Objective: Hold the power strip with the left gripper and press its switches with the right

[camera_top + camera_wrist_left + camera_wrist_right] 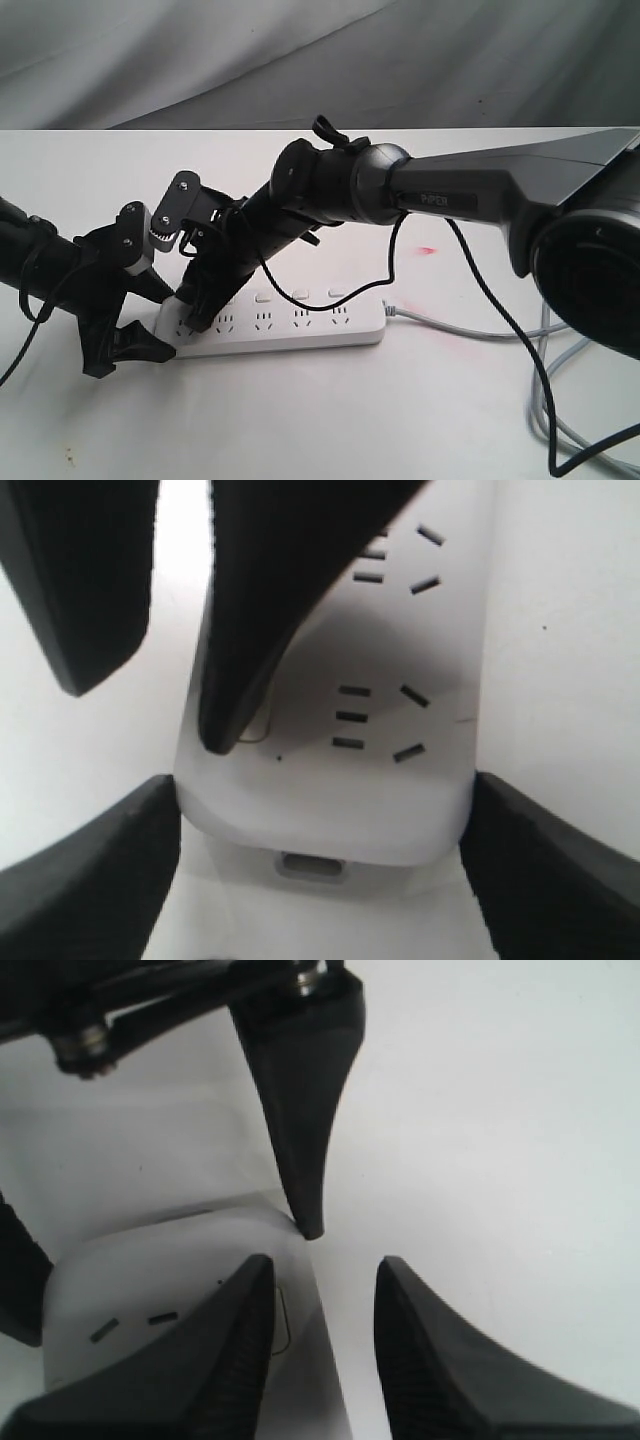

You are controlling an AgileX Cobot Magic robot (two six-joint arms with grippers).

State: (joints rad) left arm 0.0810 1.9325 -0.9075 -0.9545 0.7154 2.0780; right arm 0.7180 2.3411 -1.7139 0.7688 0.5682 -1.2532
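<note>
The white power strip [300,328] lies flat on the table, its grey cable [470,330] leaving the right end. My left gripper [165,322] is shut on the strip's left end; in the left wrist view both fingers [150,865] press the sides of the power strip [330,810]. My right gripper [198,310] reaches across to that same end, jaws open with a gap. One fingertip [215,742] rests on the strip at the leftmost switch [284,1320]. Three switches [300,294] show to the right; the others are hidden under the right gripper [322,1262].
The PIPER arm [450,195] crosses the middle of the table above the strip. A black cable [510,340] loops down from it towards the front right. A small red spot [428,249] marks the table behind the strip. Grey cables [545,410] lie at the right.
</note>
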